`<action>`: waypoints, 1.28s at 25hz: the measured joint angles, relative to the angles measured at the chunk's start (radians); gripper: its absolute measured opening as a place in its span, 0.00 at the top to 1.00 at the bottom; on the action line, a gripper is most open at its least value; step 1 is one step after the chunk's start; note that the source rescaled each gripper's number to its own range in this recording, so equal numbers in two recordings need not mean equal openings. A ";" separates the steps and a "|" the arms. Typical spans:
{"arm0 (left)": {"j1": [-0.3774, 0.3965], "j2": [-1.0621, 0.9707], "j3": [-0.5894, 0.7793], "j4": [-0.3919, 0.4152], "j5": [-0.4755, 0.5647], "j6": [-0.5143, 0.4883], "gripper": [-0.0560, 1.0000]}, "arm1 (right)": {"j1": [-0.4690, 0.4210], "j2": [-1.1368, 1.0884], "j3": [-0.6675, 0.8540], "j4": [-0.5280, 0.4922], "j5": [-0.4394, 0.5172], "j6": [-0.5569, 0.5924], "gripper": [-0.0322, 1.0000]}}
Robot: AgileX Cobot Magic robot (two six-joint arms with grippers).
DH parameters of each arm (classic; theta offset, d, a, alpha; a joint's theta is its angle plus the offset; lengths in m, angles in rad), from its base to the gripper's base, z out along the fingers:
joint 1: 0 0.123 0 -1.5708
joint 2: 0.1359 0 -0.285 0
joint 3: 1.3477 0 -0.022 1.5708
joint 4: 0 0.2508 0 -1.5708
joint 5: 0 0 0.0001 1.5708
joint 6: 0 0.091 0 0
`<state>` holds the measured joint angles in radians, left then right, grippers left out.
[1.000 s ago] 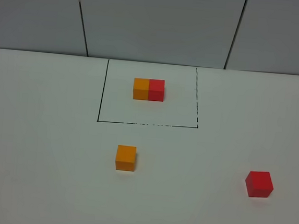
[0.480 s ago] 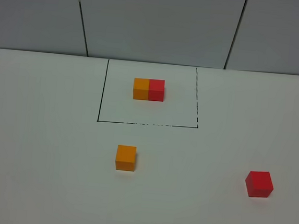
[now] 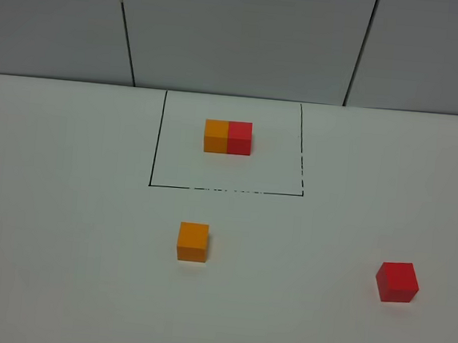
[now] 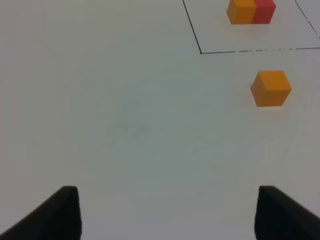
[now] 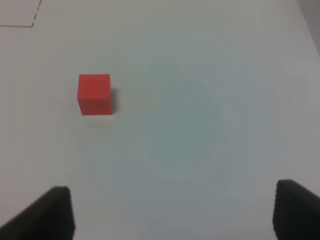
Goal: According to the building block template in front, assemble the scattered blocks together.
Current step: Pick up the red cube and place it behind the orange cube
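On the left arm, the left claw (image 4: 169, 212) stands apart: dark fingertips (image 4: 67, 212) spread wide over bare white counter (image 4: 125, 130), nothing between them, nothing gripped. Ahead of it, well apart and off to one side, sits the loose orange cube (image 4: 270, 88), flat on the counter, untouched. Further out is the template (image 4: 251, 11), orange and red cubes joined side by side inside the thin black rectangle (image 4: 240, 51). The loose orange cube is just outside the near line of that rectangle. The right claw (image 5: 175, 210) is in the same state: fingertips (image 5: 57, 212) wide apart, empty, over bare counter. The loose red cube (image 5: 94, 94) sits ahead of it, well apart, flat, untouched. In the high view neither claw shows. The orange cube (image 3: 192, 241) is in front of the rectangle (image 3: 227, 191), near its left half. The red cube (image 3: 397, 282) is far to the right, slightly nearer the camera, turned a bit off square. The two loose cubes are well apart, not joined. The template (image 3: 228, 137) sits in the rear half of the frame, orange on the left, red on the right, faces touching. Grey wall panels (image 3: 241, 36) stand behind the counter.
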<state>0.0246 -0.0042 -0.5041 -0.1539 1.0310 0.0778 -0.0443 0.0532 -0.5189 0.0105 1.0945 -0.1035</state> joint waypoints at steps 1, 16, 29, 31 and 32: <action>0.000 0.000 0.000 0.000 0.000 0.000 0.39 | 0.000 0.000 0.000 0.000 0.000 0.000 0.36; 0.000 0.000 0.000 0.000 0.000 0.000 0.40 | 0.000 0.061 0.000 0.000 -0.054 0.075 0.16; 0.000 0.000 0.000 0.000 0.000 0.000 0.40 | 0.003 0.963 -0.181 0.160 -0.221 -0.079 0.00; 0.000 0.000 0.000 0.000 0.000 0.000 0.40 | 0.003 1.110 -0.253 0.178 -0.241 -0.100 0.00; 0.000 0.000 0.000 0.000 0.000 0.000 0.40 | 0.003 1.164 -0.285 0.180 -0.249 -0.105 0.00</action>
<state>0.0246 -0.0042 -0.5041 -0.1539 1.0314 0.0778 -0.0410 1.2174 -0.8035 0.1902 0.8459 -0.2084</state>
